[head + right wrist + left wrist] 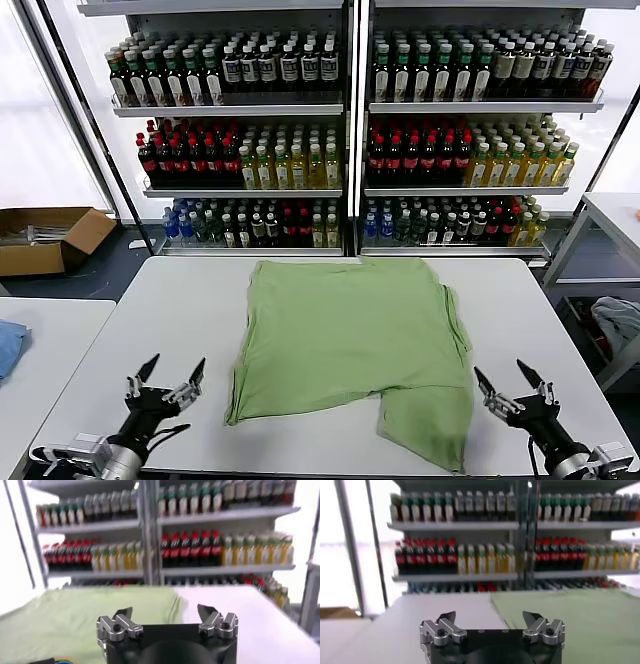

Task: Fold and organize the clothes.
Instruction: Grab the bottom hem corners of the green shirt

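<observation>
**A:** Where do your jaws stand right now?

**B:** Both are spread wide and holding nothing. Your left gripper [171, 374] hovers low over the near left part of the white table [560, 310], just off the shirt's near left corner and not touching it. Your right gripper [511, 381] sits at the near right, beside the lower right flap of the cloth, also apart from it. The wrist views agree: the left gripper [492, 620] has bare table ahead with green fabric off to one side, and the right gripper [165, 615] looks across the cloth with its fingers [207, 614] well parted.

**A:** And the polo shirt itself?

**B:** The polo shirt [345, 335] lies mostly flat in the middle of the table, plain green side up, so you see no collar or buttons. Its right edge looks doubled over, and a flap reaches toward the near right edge of the table. The left side still lies spread out.

**A:** So how far along would you call it?

**B:** Early, by my reading. One side appears turned in at most; you still have the left side to bring across, then the length to fold, then the bundle to set tidy.

**A:** Anything else around?

**B:** Shelves of bottles [330, 140] behind, a cardboard box [45, 238] on the floor at left, a blue cloth [10, 345] on the side table
</observation>
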